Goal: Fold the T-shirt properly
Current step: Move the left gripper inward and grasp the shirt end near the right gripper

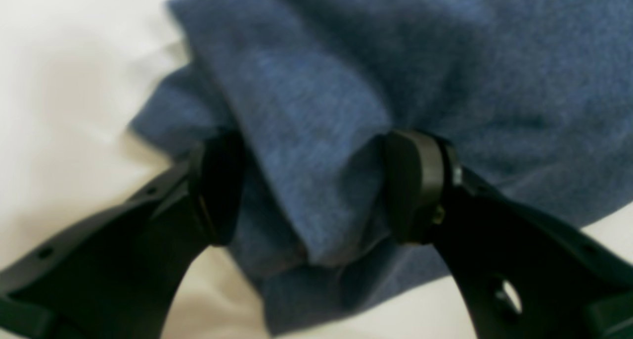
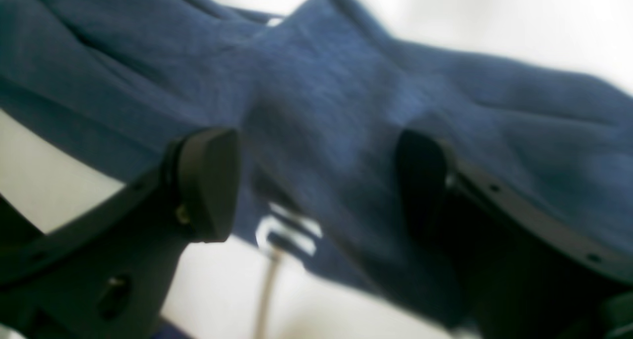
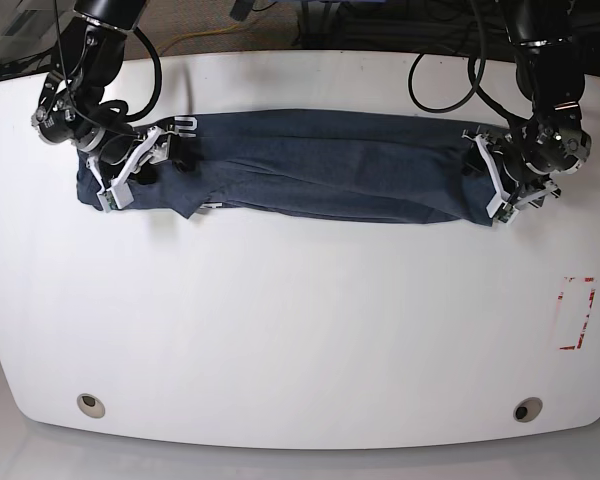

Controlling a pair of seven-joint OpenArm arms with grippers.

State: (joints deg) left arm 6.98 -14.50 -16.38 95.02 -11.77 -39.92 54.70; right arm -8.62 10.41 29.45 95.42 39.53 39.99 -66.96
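Observation:
The dark blue T-shirt (image 3: 320,165) lies as a long narrow band across the far half of the white table (image 3: 300,330). My left gripper (image 3: 492,182) is at the band's right end. In the left wrist view its jaws (image 1: 316,180) stand partly open, with a bunched fold of the T-shirt (image 1: 316,106) lying between them. My right gripper (image 3: 135,170) is at the band's left end. It is open, straddling the cloth (image 2: 336,106) without pinching it. White lettering (image 2: 289,230) shows on the edge just below the fingers.
A red outlined rectangle (image 3: 578,312) is marked near the table's right edge. Two round holes (image 3: 91,404) (image 3: 526,409) sit near the front corners. Cables run behind the table's far edge.

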